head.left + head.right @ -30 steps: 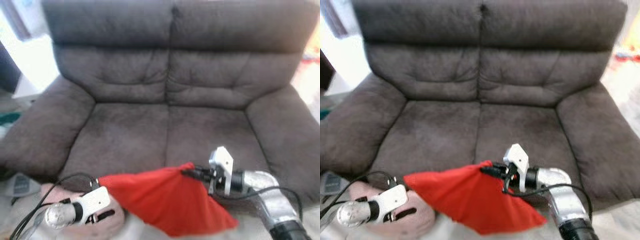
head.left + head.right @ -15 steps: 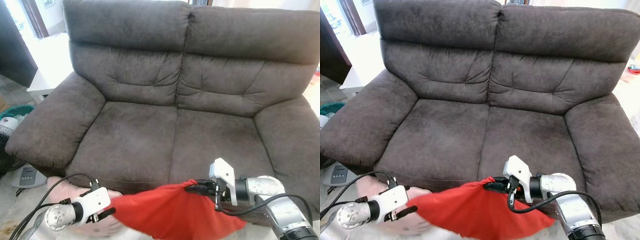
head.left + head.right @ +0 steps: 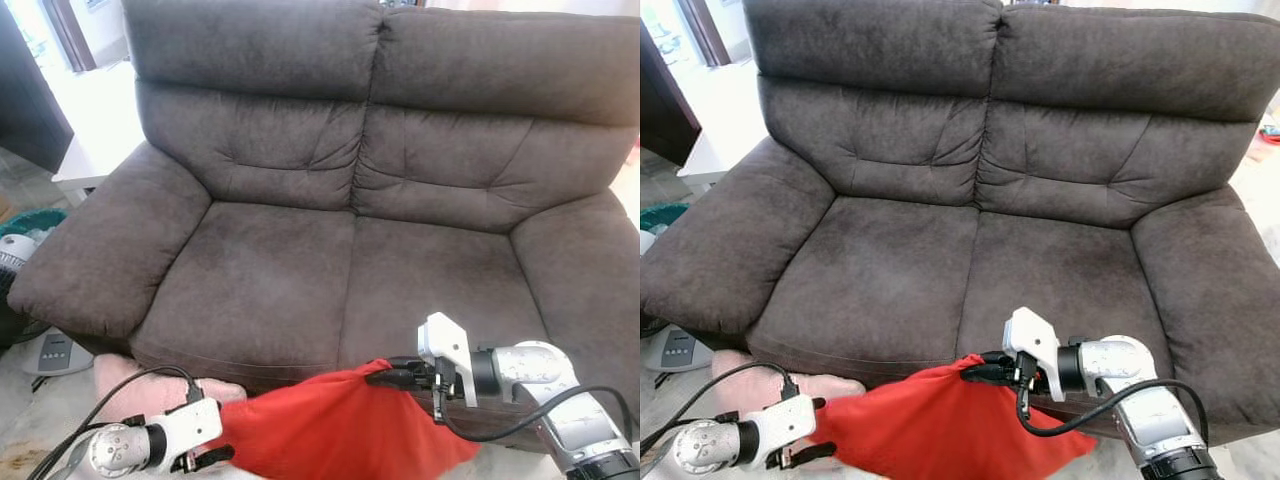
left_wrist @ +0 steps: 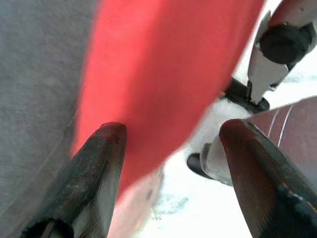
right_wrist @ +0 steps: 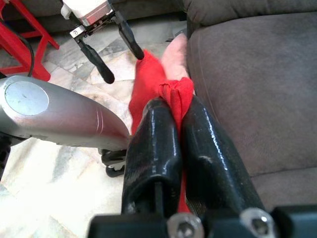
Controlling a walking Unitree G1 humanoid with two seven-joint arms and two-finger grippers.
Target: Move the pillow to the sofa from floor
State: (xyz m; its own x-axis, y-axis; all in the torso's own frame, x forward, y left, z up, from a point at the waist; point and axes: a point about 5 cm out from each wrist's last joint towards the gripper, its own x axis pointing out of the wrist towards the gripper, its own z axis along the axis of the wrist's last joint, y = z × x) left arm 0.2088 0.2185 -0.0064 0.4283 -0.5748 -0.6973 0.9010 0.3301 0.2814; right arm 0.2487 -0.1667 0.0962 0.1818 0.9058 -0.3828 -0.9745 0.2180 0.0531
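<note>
While I stand facing it, the dark brown two-seat sofa (image 3: 350, 200) spreads across the far side of my view, its seat cushions bare. No brand or writing can be read on it or on anything else.

Next in size is the red cloth (image 3: 335, 430), hanging slack in front of the sofa's near edge, below the seat and above the pale marble floor (image 5: 59, 163). Its right top corner is bunched up level with the seat front; its left end drops toward my left arm.

A pink soft thing (image 3: 120, 375) lies on the floor at the near left, against the sofa base and just behind the cloth's left end.

To the far left, by the sofa's arm, sits a white appliance (image 3: 50, 352) on the floor, with a teal basket (image 3: 25, 222) beyond it.

My right gripper (image 3: 392, 375) is near the middle, at the sofa's front edge, its two black fingers (image 5: 153, 144) pressed together with the cloth's bunched corner pinched between them.

My left gripper (image 3: 212, 458) is at the near left, low down, its fingers (image 4: 94, 168) spread apart; one lies against the cloth's red fabric, the other stands clear of it.
</note>
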